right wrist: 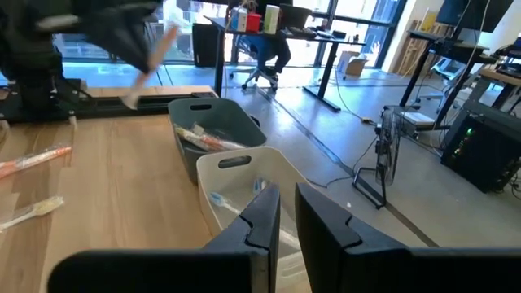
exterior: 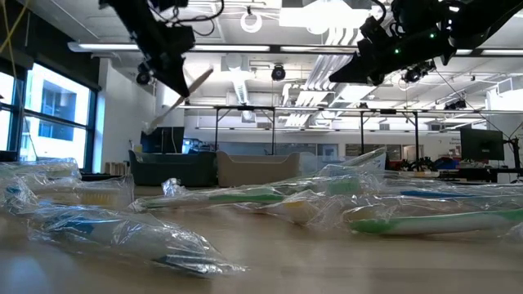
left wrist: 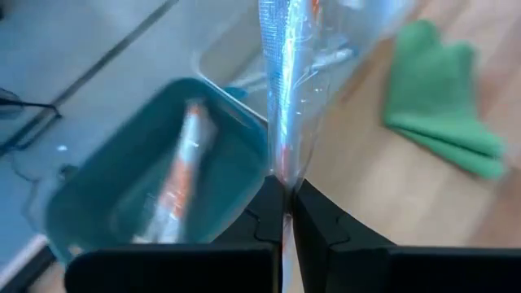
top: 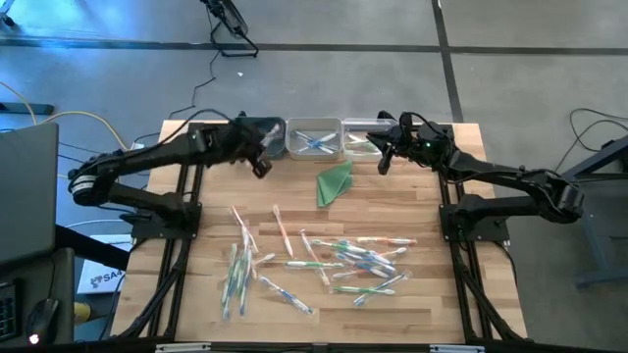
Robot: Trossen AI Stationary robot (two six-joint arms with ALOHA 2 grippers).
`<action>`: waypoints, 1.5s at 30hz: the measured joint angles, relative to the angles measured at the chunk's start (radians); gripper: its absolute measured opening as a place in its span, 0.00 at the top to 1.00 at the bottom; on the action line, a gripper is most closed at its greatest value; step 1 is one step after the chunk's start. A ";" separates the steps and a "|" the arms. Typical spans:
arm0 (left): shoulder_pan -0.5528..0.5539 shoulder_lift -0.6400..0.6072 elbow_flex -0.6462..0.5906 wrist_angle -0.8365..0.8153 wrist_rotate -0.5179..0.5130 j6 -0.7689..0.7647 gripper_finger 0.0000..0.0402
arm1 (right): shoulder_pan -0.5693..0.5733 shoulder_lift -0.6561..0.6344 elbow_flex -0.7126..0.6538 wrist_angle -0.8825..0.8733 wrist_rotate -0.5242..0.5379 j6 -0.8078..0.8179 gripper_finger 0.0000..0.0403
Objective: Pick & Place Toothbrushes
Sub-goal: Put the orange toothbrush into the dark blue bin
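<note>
While most toothbrushes (top: 324, 263) lie scattered across the table (top: 422, 201), the left gripper (left wrist: 284, 213) pinches one wrapped toothbrush (left wrist: 286, 73) above the dark bin (left wrist: 122, 203). Beside the white bin (right wrist: 236, 175), the right gripper (right wrist: 286, 213) hangs slightly parted, empty. A green cloth (top: 335, 182) rests nearby.

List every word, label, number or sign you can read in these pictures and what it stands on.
None can be read.
Box under the table: dark lettering, too small and cut off to read.
Wrapped toothbrush in the left pincer: print on the wrapper, blurred.
Toothbrushes on the table: no readable print.
Bins: no label visible.
</note>
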 joint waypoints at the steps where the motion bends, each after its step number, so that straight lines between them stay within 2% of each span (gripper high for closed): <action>1: 0.027 0.015 0.000 0.006 0.009 0.032 0.99 | 0.000 0.000 0.000 -0.001 0.000 0.000 0.92; 5: 0.126 0.086 0.000 0.044 0.009 0.147 0.99 | 0.000 0.000 0.000 -0.001 0.000 0.006 0.92; 11: 0.230 0.211 0.000 0.223 0.010 0.296 0.99 | 0.000 0.000 0.000 -0.002 0.000 0.009 0.92; 15: 0.294 0.260 0.000 0.274 0.038 0.287 0.99 | 0.000 0.000 0.000 -0.002 0.000 0.010 0.92; 22: 0.381 0.320 0.000 0.223 0.045 0.255 0.99 | 0.000 0.000 0.000 -0.002 0.001 0.004 0.92; 28: 0.421 0.382 0.000 0.216 0.111 0.240 0.99 | 0.000 0.000 0.000 -0.002 0.003 0.002 0.92; 32: 0.421 0.410 0.000 0.231 0.114 0.216 0.99 | 0.000 0.000 0.000 -0.002 0.003 0.002 0.92; 36: 0.418 0.416 0.000 0.231 0.114 0.207 0.92 | 0.000 0.000 0.000 -0.002 0.003 0.001 0.92; 45: 0.418 0.416 0.000 0.244 0.114 0.145 0.70 | 0.000 0.000 0.000 -0.003 0.003 0.001 0.92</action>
